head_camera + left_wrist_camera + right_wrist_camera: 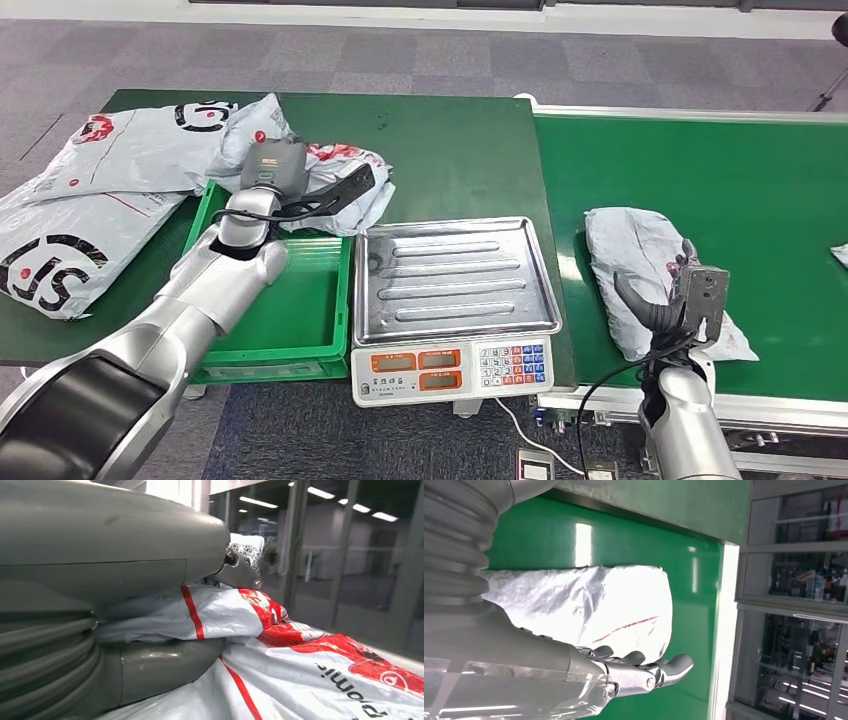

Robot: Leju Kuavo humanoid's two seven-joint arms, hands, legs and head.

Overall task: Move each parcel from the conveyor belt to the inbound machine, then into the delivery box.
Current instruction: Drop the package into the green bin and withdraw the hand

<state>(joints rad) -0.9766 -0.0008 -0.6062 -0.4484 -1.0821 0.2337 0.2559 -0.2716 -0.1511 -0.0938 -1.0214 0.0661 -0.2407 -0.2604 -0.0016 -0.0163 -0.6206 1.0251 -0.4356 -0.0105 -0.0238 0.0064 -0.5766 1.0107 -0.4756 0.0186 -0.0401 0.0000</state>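
The green conveyor belt (700, 170) fills the right half of the head view, and a dark green table (450, 150) takes the upper centre and left. Several grey parcels with black and red print (90, 200) lie piled at the far left of the table. A green delivery box (300, 300) sits left of centre, with a silver-topped weighing scale (452, 280) just beside it at centre. A white parcel with red stripes (340, 175) rests over the box's upper rim, and the left hand (285, 180) grips it, thumb and fingers pressed on a fold of the bag in the left wrist view. A crumpled grey parcel (640, 270) lies on the belt at right centre. The right hand (660, 305) rests at its lower edge, fingers apart and curved beside the bag, holding nothing.
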